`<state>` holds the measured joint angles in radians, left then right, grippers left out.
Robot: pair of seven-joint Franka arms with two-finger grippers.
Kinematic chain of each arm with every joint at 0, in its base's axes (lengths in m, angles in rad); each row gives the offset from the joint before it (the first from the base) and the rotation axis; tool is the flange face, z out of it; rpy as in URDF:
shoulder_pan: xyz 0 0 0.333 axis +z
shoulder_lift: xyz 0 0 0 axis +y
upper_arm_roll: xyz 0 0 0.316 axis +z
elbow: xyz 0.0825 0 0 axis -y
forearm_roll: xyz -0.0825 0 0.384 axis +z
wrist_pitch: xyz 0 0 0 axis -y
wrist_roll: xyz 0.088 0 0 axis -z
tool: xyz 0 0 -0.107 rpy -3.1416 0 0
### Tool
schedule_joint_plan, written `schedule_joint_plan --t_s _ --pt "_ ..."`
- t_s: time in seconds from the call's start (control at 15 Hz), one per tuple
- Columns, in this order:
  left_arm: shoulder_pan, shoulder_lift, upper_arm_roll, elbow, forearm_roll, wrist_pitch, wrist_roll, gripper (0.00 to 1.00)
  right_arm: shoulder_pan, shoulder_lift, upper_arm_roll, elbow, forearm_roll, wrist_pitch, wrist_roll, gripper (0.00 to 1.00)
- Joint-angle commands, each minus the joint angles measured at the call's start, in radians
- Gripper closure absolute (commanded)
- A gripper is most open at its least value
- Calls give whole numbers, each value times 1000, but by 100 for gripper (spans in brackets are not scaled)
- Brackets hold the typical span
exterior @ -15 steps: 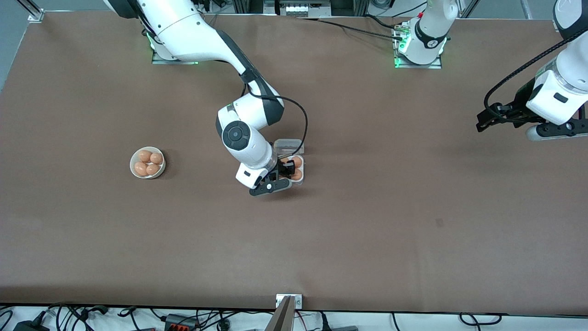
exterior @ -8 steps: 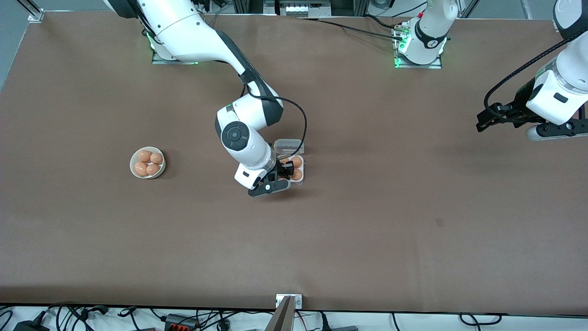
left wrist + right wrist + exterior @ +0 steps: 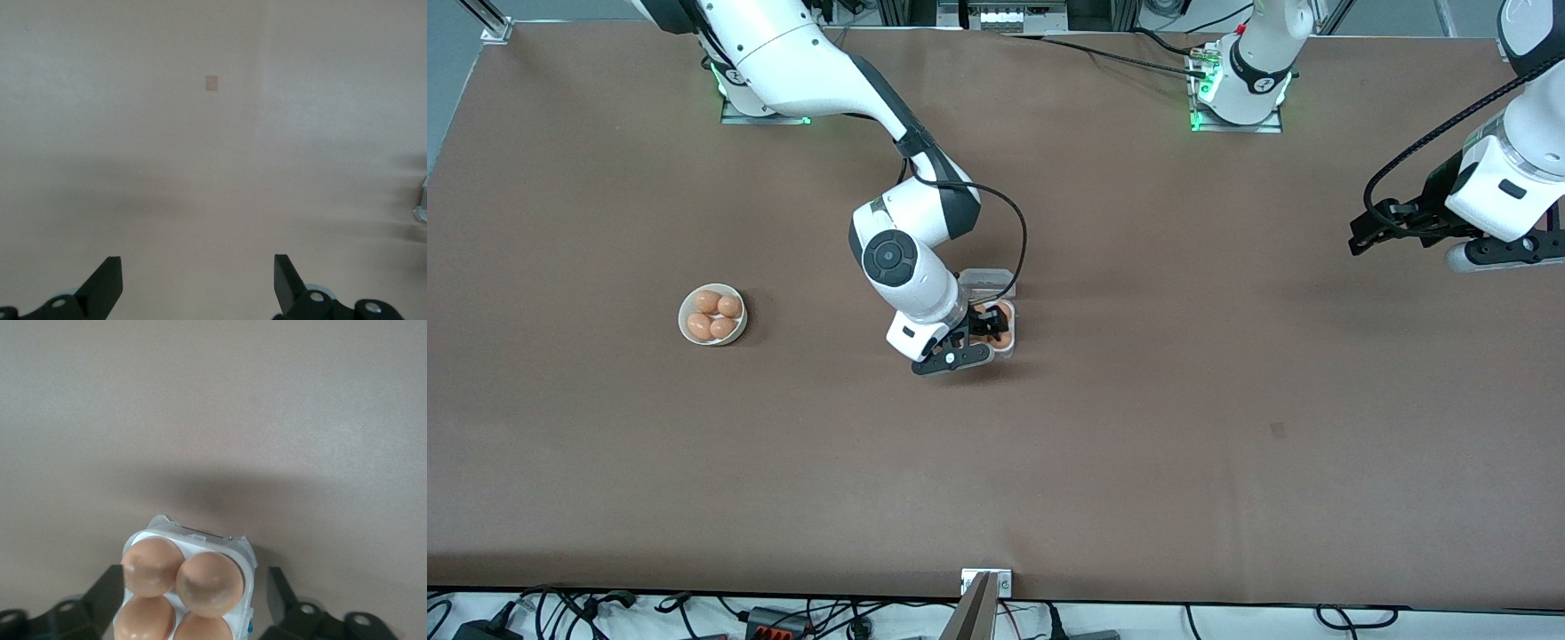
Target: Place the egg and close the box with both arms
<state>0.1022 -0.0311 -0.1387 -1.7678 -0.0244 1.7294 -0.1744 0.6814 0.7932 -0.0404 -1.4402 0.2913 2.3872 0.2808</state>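
Shifting slightly toward the box since 1.0 s ago, the right arm (image 3: 845, 80) is now covering more of the eggs that were showing beside its fingers in the front view, while the left arm (image 3: 1507, 169) is sitting exactly as it was.

Going from largest to smallest: the brown table (image 3: 1227, 427) is carrying everything. The right arm is reaching from its base down to the middle of the table, because that is where the box (image 3: 1007, 342) is lying. The left arm is waiting over the table at its own end, well apart from the box, probably held back until the lid needs both arms. The white bowl (image 3: 713, 314), toward the right arm's end of the table, is holding 4 spare eggs.

The box's clear lid (image 3: 985, 281) is lying open, farther from the front camera than the tray. The right gripper (image 3: 985, 327) is hanging just over the tray with its jaws spread wide, 1 finger on either side of the tray in the right wrist view, gripping nothing. The left gripper (image 3: 199, 287) is also spread wide over bare table, empty.

The egg (image 3: 208, 584) is sitting in the box, touching its neighbours, and all 4 cells are looking filled, so placing appears done and closing the lid is likely remaining.
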Motion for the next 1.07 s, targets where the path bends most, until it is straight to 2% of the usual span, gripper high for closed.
schedule_joint_plan --t_s 0.0,0.13,0.53,0.67,0.73,0.87,1.0 --pt "2 -7 -4 7 27 -2 12 0 -2 -25 -4 -8 -14 4 23 0" --pt "2 -7 -4 7 27 -2 12 0 -6 -51 -22 -2 -14 -34 23 0" --pt "2 -7 -4 7 27 -2 12 0 -3 -202 -185 1 -17 -238 17 0" --pt "2 -7 -4 7 27 -2 12 0 1 -236 -252 17 -76 -354 8 0" --pt "2 -7 -4 7 27 -2 12 0 -8 -258 -266 39 -101 -414 6 0" --pt "2 -7 -4 7 27 -2 12 0 -20 -273 -311 64 -100 -517 8 0" --pt "2 -7 -4 7 27 -2 12 0 -22 -301 -369 76 -92 -546 9 0"
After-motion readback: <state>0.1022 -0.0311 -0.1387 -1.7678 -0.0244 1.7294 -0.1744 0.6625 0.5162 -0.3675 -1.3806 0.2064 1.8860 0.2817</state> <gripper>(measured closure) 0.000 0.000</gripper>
